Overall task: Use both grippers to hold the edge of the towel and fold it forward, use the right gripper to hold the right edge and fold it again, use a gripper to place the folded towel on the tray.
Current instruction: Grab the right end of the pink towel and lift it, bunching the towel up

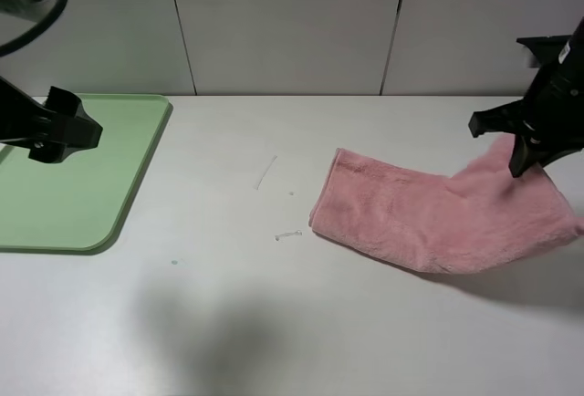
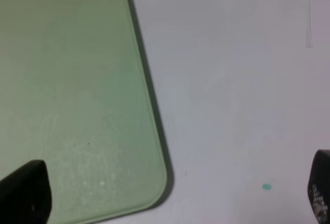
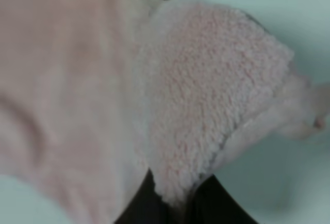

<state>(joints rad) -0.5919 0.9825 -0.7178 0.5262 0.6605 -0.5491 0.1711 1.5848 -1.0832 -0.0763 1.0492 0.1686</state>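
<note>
The towel (image 1: 429, 218) lay folded on the right part of the table (image 1: 274, 323), well apart from the tray (image 1: 55, 204). Its left end rested flat, while its right side rose off the surface in a slack peak. The right gripper (image 1: 527, 161) was pinching that raised edge (image 1: 500, 151), jaws closed on the cloth; in the right wrist view the fluffy pile (image 3: 206, 90) bunched between the dark fingers (image 3: 139, 208). A corner of the cloth hung down past the grip toward the table's right edge.

At the far left sat the tray, bare. The left gripper (image 1: 78, 131) hovered above the tray's near right part, jaws spread wide and grasping nothing. A faint scratch (image 1: 265, 172) and a small teal spot (image 1: 173, 261) marked the table between tray and towel.
</note>
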